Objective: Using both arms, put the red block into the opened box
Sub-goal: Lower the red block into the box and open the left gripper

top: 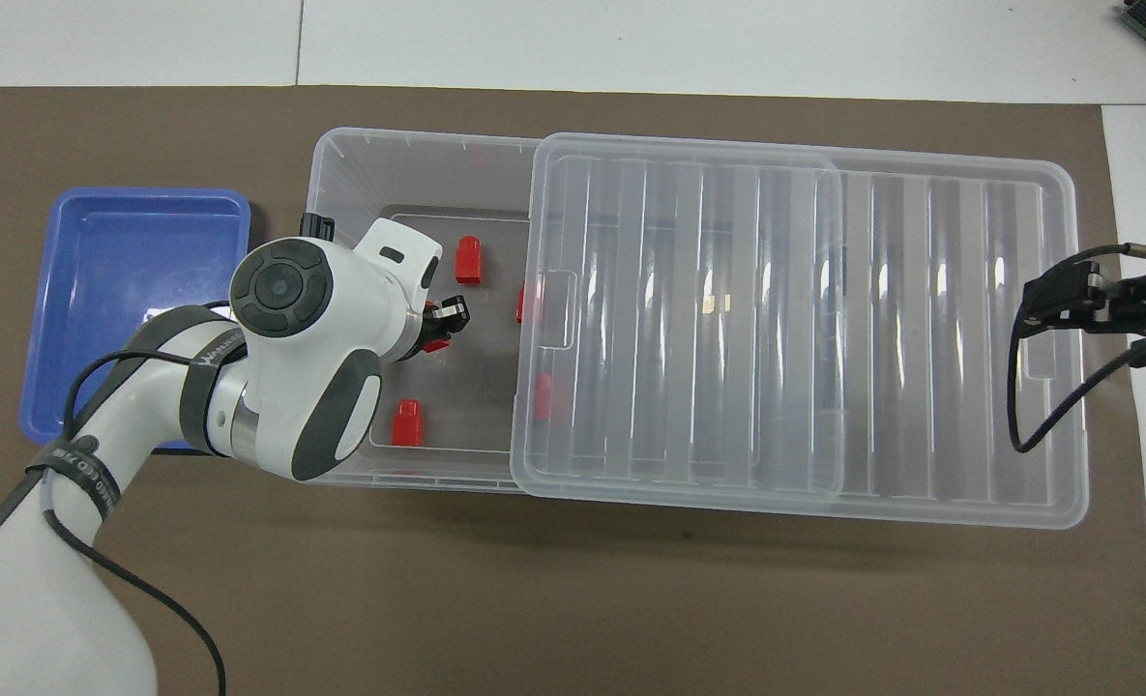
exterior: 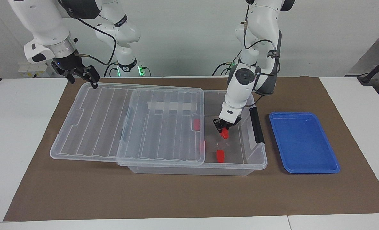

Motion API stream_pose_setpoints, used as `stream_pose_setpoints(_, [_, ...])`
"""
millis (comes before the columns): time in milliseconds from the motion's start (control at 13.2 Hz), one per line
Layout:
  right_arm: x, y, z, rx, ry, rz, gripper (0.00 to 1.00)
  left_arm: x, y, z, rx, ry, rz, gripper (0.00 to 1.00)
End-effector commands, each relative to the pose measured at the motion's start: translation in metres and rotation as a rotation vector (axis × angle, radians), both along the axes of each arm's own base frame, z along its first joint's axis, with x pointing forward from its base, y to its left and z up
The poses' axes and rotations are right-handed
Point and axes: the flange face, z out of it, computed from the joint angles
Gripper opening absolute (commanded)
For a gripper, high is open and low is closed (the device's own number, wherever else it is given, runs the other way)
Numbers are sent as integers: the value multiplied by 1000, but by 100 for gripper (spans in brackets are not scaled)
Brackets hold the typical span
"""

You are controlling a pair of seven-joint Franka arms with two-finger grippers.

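the left tool [exterior: 223,127] is down inside the open end of the box [exterior: 259,159], its fingertips pinched tight on a red block [exterior: 224,134] that hangs just below them over the box floor, whether touching it i cannot tell; in the overhead view the left arm's white wrist covers most of this, with only the tool's tip [top: 442,324] and a sliver of the held red block [top: 434,345] showing. just beneath the left tool, toward the box wall farther from the robots, a second red block [exterior: 220,156] lies on the box floor, and a third red block [top: 405,422], seen from overhead, lies on the floor nearer to the robots than the tool, hidden by the arm in the facing view. two more red blocks show dimly through the clear ribbed lid [exterior: 128,121] beside the tool: one [exterior: 196,124] level with it and one [exterior: 203,145] nearer to the robots. the lid is slid aside toward the right arm's end, covering only part of the box and overhanging that end. the box's black end handle [exterior: 256,125] is just beside the left tool on the side away from the lid, and past it the shallow blue tray [exterior: 317,167] sits on the brown mat [exterior: 176,195] that covers the table [exterior: 16,127]. the right tool [exterior: 90,76] waits with its fingers spread, holding nothing, just over the lid's corner at the right arm's end, nearest the robots.
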Motion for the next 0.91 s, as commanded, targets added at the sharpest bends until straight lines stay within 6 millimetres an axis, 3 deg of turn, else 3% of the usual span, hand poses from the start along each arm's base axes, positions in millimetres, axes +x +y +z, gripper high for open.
stream_pose_setpoints(0, [-9, -4, -2, 17, 1, -12, 100, -7, -4, -15, 21, 0, -24, 9])
stream_pose_setpoints(228, [-6, -3, 0, 17, -24, -10, 100, -16, -9, -23, 22, 1, -39, 13])
stream_pose_setpoints(456, [-3, -5, 0, 17, -44, -13, 96, -17, -9, -26, 16, -11, -35, 38])
stream_pose_setpoints(532, [-3, -6, 1, 15, -45, -15, 52, -14, -9, -22, 10, -19, -29, 63])
stream_pose_setpoints(608, [-3, -10, 0, 15, -47, -21, 13, -11, -9, -20, 9, -23, -27, 100])
stream_pose_setpoints(684, [-2, -13, -3, 15, -55, -30, 0, -8, -8, -15, 9, -25, -24, 100])
stream_pose_setpoints(836, [-4, -39, -14, 13, -91, -17, 0, 1, -5, 11, 19, -8, -16, 100])
